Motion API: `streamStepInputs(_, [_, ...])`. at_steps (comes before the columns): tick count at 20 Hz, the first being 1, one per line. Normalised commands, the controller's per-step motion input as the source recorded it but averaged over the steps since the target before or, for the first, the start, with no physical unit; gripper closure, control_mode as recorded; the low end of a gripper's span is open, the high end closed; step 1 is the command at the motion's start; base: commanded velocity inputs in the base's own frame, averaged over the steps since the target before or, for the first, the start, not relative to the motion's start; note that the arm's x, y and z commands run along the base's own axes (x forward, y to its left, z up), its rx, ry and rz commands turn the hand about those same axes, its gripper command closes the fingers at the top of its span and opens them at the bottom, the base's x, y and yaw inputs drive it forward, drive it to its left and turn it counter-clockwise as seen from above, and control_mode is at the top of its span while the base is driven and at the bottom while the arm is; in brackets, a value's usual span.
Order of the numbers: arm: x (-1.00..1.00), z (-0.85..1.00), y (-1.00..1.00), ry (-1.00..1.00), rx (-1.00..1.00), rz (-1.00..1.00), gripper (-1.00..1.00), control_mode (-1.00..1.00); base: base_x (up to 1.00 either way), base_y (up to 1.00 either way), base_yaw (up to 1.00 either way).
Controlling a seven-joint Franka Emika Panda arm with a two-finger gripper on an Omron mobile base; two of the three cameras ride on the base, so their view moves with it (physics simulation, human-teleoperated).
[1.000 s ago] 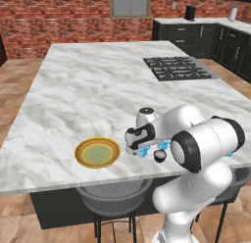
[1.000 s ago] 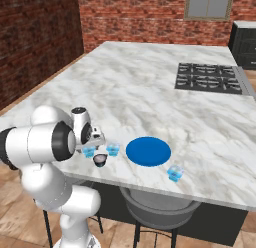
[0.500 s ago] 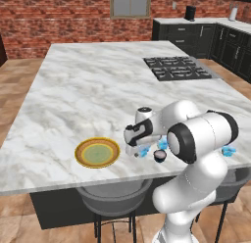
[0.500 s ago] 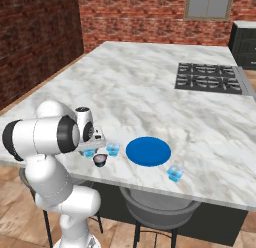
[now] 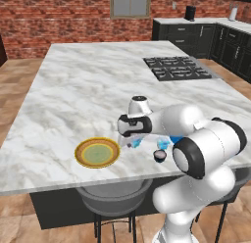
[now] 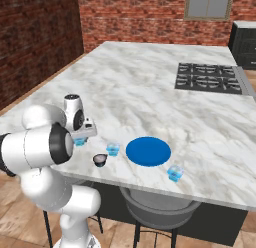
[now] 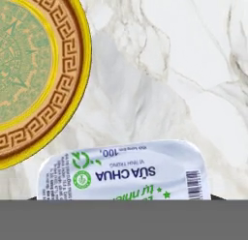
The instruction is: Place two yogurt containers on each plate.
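step in hand: grasp of first yogurt cup [image 7: 123,172], judged just made; none of the four cups on a plate yet
gripper [image 5: 131,141]: low over near edge of marble tabletop [image 5: 93,85], between the two plates
jaws: closed in on the foil-lidded cup; tips themselves hidden in hand view, so grip taken as closed on the cup, contact not directly seen
held cup: pale blue, white printed lid facing hand camera, apparently clear of the tabletop; same cup under the hand in right base view [image 6: 79,140]
yellow-rimmed plate [image 5: 97,152]: near edge of tabletop, just beside the held cup; bare; rim with key pattern fills upper left corner of hand view [image 7: 58,69]
blue plate [image 6: 148,151]: near edge, further along toward the cooktop side; bare
second blue cup [image 6: 113,149]: on tabletop between gripper and blue plate, apart from both
dark cup [image 6: 100,160]: closest to near edge, just beside second blue cup
third blue cup [image 6: 174,173]: near edge, beyond blue plate, well apart from the hand
next move, judged: short carry over the yellow rim, set-down off-centre on green middle to leave room for a second cup
risk, judged: thin cup wall may deform or slip; rim to be cleared on the carry
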Motion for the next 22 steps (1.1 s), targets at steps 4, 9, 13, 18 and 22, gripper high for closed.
streamStepInputs(4, [-0.12,0.25,1.0,-0.07,0.0,0.0,1.0,-1.0,0.0,0.0,0.0])
streamStepInputs(9, [-0.09,0.05,0.96,0.02,0.01,0.0,1.0,-1.0,0.0,0.0,0.0])
streamStepInputs(13, [-0.14,0.08,0.79,0.03,0.05,0.0,1.0,-1.0,0.0,0.0,0.0])
streamStepInputs(18, [0.0,0.08,0.65,0.0,0.01,0.0,1.0,-1.0,0.0,0.0,0.0])
streamStepInputs(22, [0.0,-0.17,0.33,0.03,0.0,0.0,1.0,-1.0,0.0,0.0,0.0])
